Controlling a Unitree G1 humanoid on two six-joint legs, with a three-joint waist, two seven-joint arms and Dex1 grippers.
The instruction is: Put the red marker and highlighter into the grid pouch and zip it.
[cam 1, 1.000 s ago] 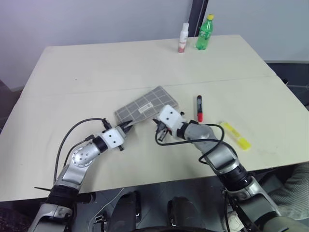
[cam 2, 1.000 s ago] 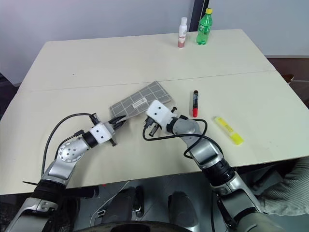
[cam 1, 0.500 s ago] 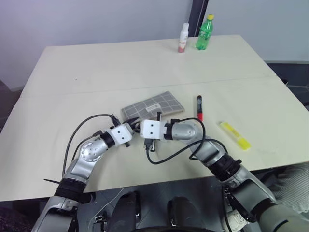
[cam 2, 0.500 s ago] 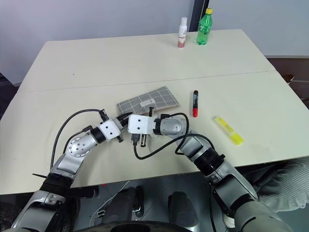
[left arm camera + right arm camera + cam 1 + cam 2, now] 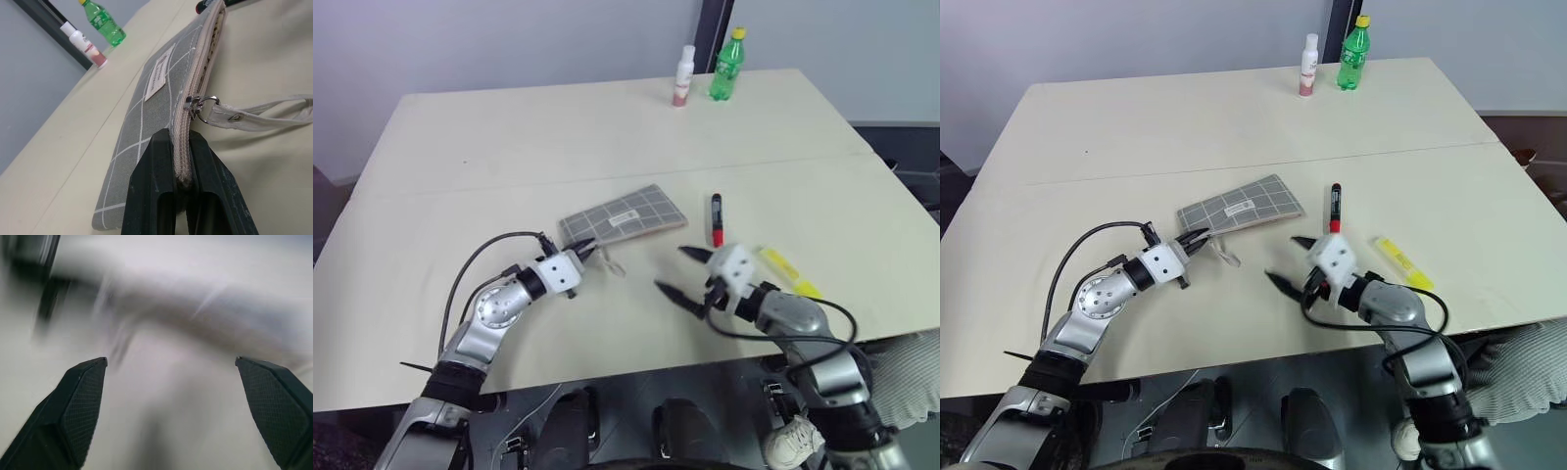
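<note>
Pouch label (image 5: 157, 81): a small white tag sewn on the grid pouch (image 5: 146, 112) — it carries faint marks, too small to read.
Green bottle (image 5: 727, 65): a band round its middle — no words can be made out.
White bottle (image 5: 685, 76): a pink lower band, no lettering legible.
Marker (image 5: 717, 218): pale print can be seen on its black and red barrel, too small to read.
Highlighter (image 5: 1403, 262): no print can be read.
Readable text overall: none.
</note>
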